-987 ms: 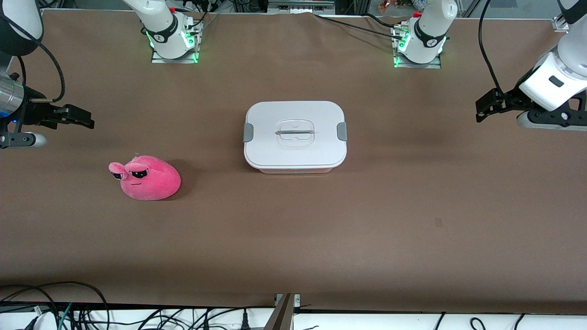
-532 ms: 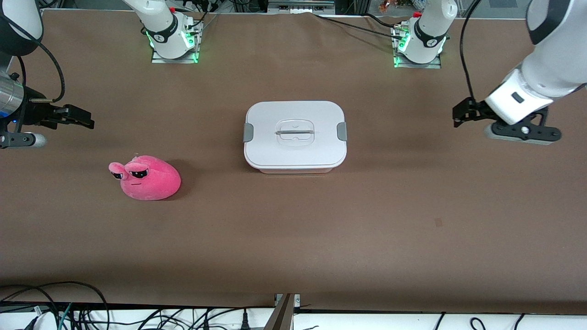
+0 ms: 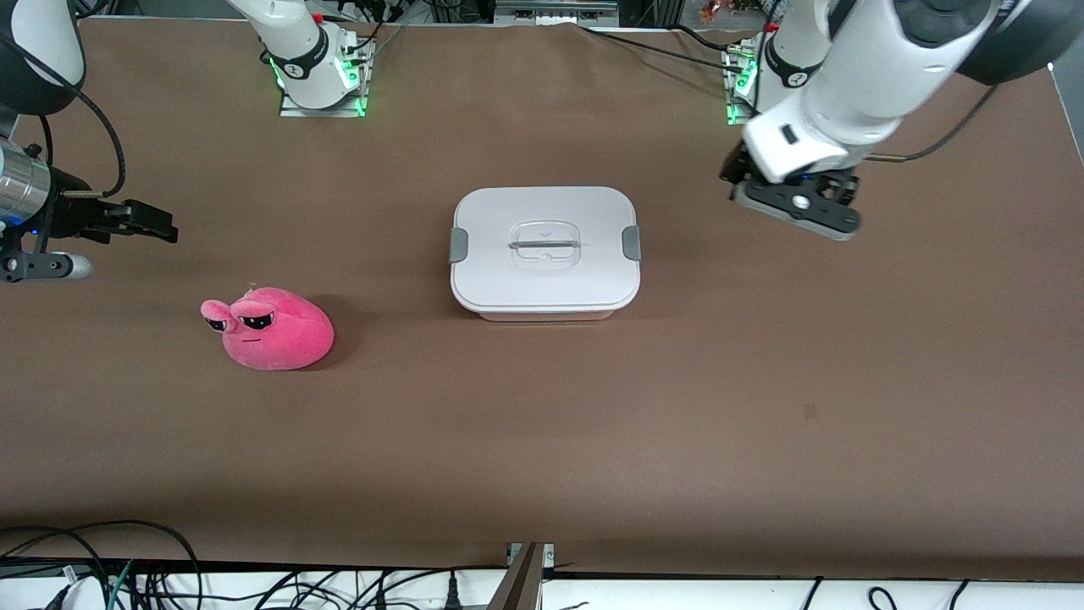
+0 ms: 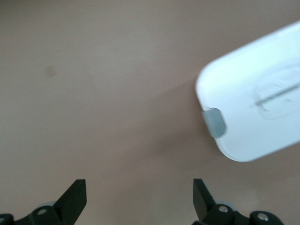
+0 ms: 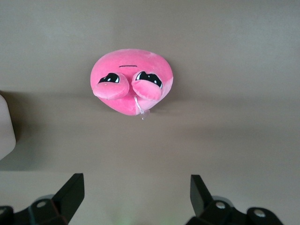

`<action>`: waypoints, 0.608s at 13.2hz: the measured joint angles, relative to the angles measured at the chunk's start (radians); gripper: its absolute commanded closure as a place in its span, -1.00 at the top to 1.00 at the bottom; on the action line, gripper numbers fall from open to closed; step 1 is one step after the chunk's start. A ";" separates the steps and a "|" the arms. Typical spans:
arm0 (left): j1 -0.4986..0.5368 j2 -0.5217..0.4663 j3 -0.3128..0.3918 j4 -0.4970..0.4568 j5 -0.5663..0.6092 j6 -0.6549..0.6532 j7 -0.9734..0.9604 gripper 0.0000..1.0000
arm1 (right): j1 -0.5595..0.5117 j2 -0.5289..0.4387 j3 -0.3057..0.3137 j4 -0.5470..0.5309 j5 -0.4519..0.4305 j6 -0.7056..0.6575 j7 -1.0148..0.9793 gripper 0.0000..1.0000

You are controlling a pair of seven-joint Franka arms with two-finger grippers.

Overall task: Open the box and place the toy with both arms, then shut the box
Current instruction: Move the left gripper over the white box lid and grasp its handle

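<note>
The box [image 3: 544,250] stands shut at the table's middle, with its white lid, grey side clips and clear centre handle. It also shows in the left wrist view [image 4: 262,108], where one grey clip [image 4: 214,123] faces my gripper. The pink toy [image 3: 269,329] lies on the table toward the right arm's end, nearer the front camera than the box. It also shows in the right wrist view [image 5: 131,82]. My left gripper [image 3: 730,174] is open and empty over the table beside the box [image 4: 139,197]. My right gripper [image 3: 157,224] is open and empty over the table near the toy [image 5: 136,194].
The two arm bases [image 3: 318,72] [image 3: 775,85] stand at the table's edge farthest from the front camera. Cables [image 3: 85,568] hang below the edge nearest the camera. A corner of the box [image 5: 5,126] shows in the right wrist view.
My left arm has swung in from its end of the table toward the box. My right gripper has hardly moved. Box and toy are where they were.
</note>
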 measured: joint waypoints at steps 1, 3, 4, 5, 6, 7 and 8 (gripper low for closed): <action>-0.001 0.020 -0.033 0.001 -0.002 0.000 0.043 1.00 | 0.000 0.008 0.000 0.000 0.000 0.002 0.000 1.00; -0.003 0.082 -0.097 0.012 -0.005 0.002 0.162 1.00 | 0.000 0.019 0.000 0.001 0.000 0.004 0.000 1.00; -0.005 0.127 -0.124 0.026 -0.005 0.008 0.212 1.00 | 0.000 0.023 0.000 0.001 0.000 0.006 0.000 1.00; -0.014 0.177 -0.144 0.045 -0.005 0.027 0.250 1.00 | 0.000 0.025 0.000 0.001 0.000 0.012 0.000 1.00; -0.035 0.226 -0.153 0.066 -0.005 0.055 0.274 1.00 | 0.000 0.027 0.000 0.001 0.000 0.017 0.000 1.00; -0.066 0.271 -0.155 0.084 -0.005 0.095 0.287 1.00 | -0.001 0.031 0.000 0.001 0.000 0.019 0.000 1.00; -0.101 0.309 -0.157 0.097 -0.005 0.140 0.289 1.00 | -0.001 0.038 0.000 0.001 0.000 0.021 0.000 1.00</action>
